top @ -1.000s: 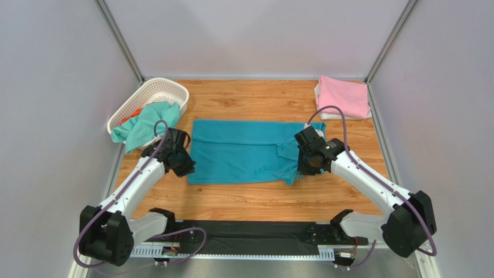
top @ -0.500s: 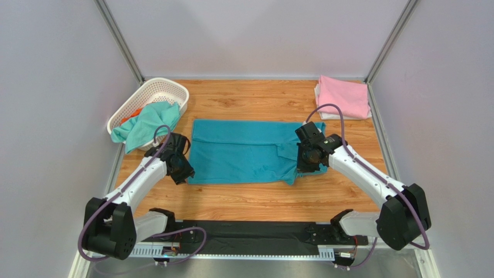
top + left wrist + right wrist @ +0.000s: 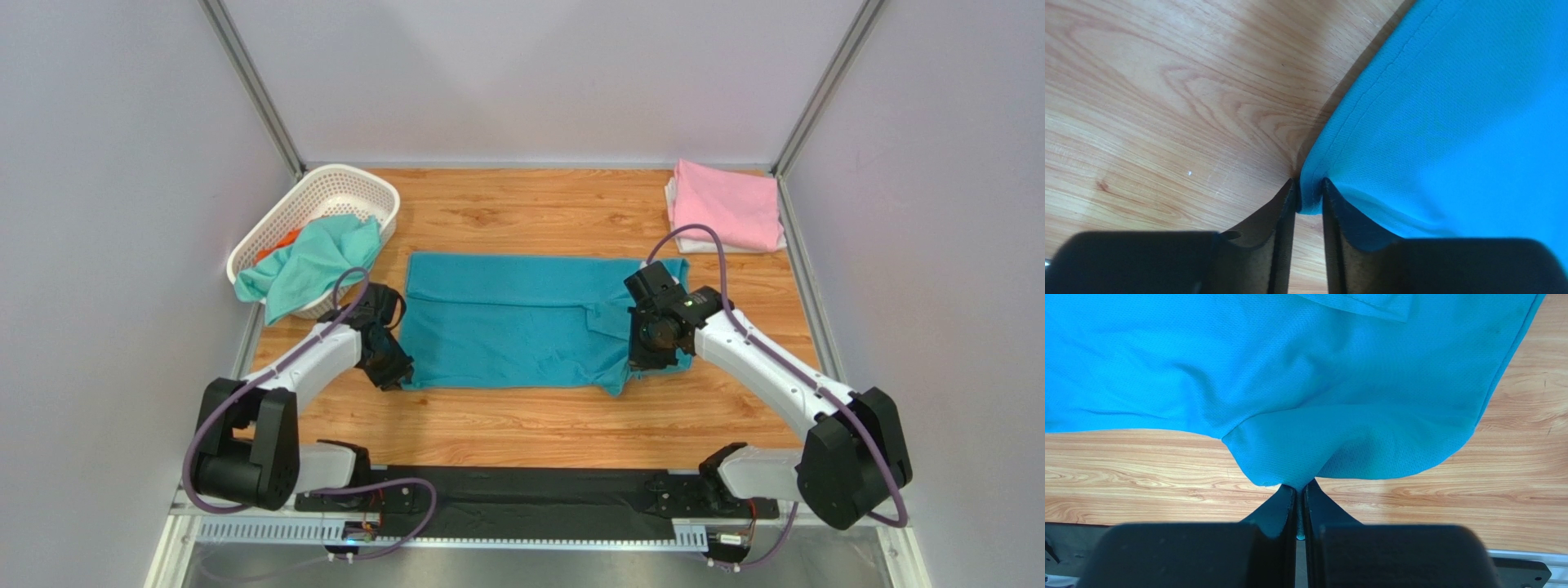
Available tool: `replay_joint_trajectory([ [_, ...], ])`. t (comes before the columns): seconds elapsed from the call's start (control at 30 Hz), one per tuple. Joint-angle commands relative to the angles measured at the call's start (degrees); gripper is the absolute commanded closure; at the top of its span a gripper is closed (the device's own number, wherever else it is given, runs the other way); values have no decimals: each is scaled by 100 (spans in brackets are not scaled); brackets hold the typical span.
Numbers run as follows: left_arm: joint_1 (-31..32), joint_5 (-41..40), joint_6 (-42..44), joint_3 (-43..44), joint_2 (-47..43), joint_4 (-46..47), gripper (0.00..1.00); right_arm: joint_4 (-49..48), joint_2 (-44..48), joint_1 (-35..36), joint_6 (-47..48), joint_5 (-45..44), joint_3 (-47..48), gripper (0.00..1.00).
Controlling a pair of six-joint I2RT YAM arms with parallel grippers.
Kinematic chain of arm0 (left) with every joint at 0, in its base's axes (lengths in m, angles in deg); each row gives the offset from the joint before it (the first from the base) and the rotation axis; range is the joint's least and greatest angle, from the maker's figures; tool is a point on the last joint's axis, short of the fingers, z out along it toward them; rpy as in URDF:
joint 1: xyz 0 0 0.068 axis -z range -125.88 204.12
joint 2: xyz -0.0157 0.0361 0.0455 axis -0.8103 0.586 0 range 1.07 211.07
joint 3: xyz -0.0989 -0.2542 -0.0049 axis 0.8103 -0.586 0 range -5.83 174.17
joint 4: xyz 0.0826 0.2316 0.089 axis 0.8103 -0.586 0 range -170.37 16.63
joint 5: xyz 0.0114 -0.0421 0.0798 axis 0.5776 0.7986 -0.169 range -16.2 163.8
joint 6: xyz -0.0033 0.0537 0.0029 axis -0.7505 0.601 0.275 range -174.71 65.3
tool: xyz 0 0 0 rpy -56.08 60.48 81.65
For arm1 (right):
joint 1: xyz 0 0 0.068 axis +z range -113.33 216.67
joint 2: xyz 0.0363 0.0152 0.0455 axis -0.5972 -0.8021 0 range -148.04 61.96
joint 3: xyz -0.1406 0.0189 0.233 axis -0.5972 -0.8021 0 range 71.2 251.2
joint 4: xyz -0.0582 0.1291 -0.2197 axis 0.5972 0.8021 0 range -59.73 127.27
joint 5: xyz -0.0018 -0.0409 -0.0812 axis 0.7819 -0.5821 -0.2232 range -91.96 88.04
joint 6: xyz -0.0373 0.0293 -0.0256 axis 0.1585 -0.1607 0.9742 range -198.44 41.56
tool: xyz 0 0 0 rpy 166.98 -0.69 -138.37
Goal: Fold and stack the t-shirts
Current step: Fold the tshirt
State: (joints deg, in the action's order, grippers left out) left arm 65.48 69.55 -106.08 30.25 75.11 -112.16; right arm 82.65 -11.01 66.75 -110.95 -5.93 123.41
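Note:
The teal-blue t-shirt (image 3: 521, 321) lies spread and partly folded on the wooden table (image 3: 528, 208). My left gripper (image 3: 390, 365) is closing on its near left corner, and the left wrist view shows the hem of the teal-blue t-shirt (image 3: 1438, 110) between the jaws (image 3: 1309, 197). My right gripper (image 3: 646, 353) is shut on its near right edge, with the cloth (image 3: 1339, 373) clamped at the fingertips (image 3: 1298, 489). A folded pink t-shirt (image 3: 726, 203) lies on a white one (image 3: 673, 196) at the back right. A mint-green t-shirt (image 3: 307, 260) hangs over the basket, with orange cloth (image 3: 280, 240) inside.
The white lattice basket (image 3: 329, 196) stands at the back left corner. Grey walls close in the table on three sides. A black strip (image 3: 528, 496) runs along the near edge between the arm bases.
My left gripper moved down and toward the shirt's near left corner and is closing on it. My right gripper stayed on the right edge, shifting slightly.

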Motion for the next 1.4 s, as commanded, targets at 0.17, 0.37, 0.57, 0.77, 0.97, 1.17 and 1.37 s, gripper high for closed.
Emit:
replay_joint_trajectory([
  [0.17,-28,161,75,-22,234,179,100,-132,292,-3,61,-8,-44,100],
  [0.37,-28,223,119,232,-389,-50,100,-132,292,-73,113,-166,158,100],
  [0.57,-28,187,172,873,-330,-314,100,-245,213,-512,227,-184,580,100],
  [0.77,-37,214,189,1497,232,-349,100,-509,-199,-890,368,-26,1054,100],
  [0.97,-107,57,163,2183,690,-428,100,-703,-946,-1180,570,177,1661,100],
  [1.17,-169,-128,84,2720,1270,-525,100,-729,-1684,-1391,676,212,2178,100],
  [1.37,-186,-444,-21,3194,1850,-516,100,-720,-2274,-1611,746,221,2496,100],
])
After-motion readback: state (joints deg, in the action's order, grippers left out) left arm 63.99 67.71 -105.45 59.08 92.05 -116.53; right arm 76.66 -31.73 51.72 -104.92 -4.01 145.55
